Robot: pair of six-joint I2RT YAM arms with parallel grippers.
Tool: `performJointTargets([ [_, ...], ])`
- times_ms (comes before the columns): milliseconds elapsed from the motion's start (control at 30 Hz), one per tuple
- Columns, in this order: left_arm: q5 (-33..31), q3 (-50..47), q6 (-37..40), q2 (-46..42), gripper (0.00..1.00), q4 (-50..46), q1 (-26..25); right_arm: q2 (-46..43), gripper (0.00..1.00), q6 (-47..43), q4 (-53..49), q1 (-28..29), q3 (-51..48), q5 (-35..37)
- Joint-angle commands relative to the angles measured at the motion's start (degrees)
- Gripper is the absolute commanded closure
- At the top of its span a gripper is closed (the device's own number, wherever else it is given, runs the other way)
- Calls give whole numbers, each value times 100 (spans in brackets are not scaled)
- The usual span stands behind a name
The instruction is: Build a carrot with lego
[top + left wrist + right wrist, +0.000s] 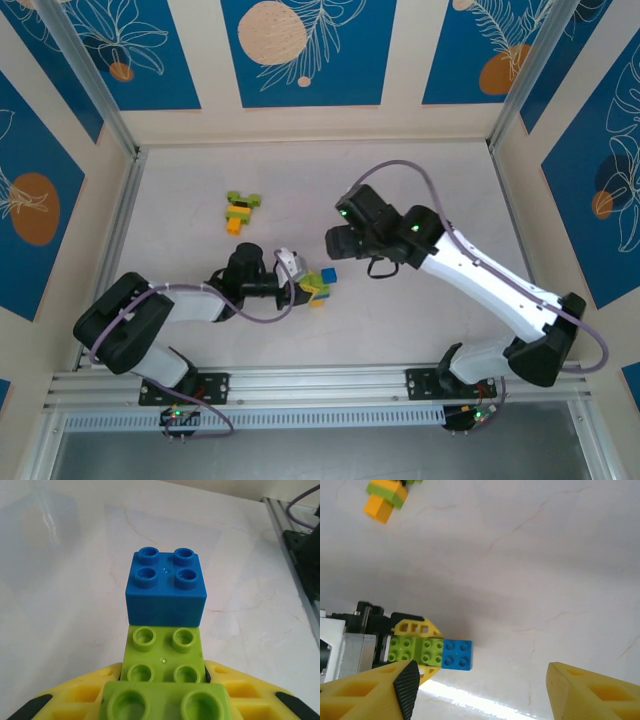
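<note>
1. Pale, faintly veined table (420, 200) forms the floor of a booth whose cream walls carry blue panels (300, 50) printed with leaves and orange discs. A metal rail (320, 385) runs along the near edge, where both arms are bolted.
2. The left end effector (300, 280) reaches from the lower left toward the middle of the table. Its yellow fingers (412, 627) are clamped on the lime green end of a short row of lego (318, 283).
3. That row is made of lime green bricks (162, 652) with a blue brick (165, 587) at the far end, studs turned toward the left wrist camera. The blue brick sticks out beyond the fingertips, free of them.
4. The row hangs clear above the table. A shadow lies beneath it in the right wrist view.
5. The right end effector (338, 240) hovers near the centre of the table, just beyond the blue brick and apart from it. Its yellow fingers (590, 690) stand wide apart with nothing between them, and one carries a black pad (407, 682).
6. A second lego cluster (240, 212) lies on the table left of centre, farther from the arm bases than the held row and well apart from both end effectors. It shows lime green pieces and an orange brick (379, 509) at its near end.
7. A lilac cable (400, 168) loops over the right arm.
</note>
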Motion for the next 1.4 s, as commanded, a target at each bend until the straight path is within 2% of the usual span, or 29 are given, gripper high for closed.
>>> performJointTargets([
  [0, -394, 414, -284, -283, 78, -1099, -10, -185, 31, -318, 107, -167, -266, -2],
  [200, -1132, 2135, -154, -344, 78, -4130, 39, -406, 32, -406, 630, -296, -955, -346],
  [400, -1625, 3705, -145, 60, 78, -6316, 365, -841, 32, -547, 949, -417, -1552, -498],
  [467, -1730, 4103, -142, 218, 78, -6770, 474, -1051, 32, -580, 1047, -490, -1704, -523],
  [700, -1876, 4950, -131, 933, 78, -7642, 909, -1843, 32, -839, 1138, -800, -1833, -604],
  [867, -2163, 5565, -254, 1456, 79, -7971, 954, -2292, 32, -914, 1222, -943, -2066, -532],
  [1067, -1681, 6476, -602, 2274, 79, -8197, 1336, -2482, 32, -934, 1186, -1314, -2274, -899],
  [1367, -1614, 8378, -566, 3719, 75, -9155, 1490, -2448, 32, -899, 1436, -1465, -2524, -1213],
])
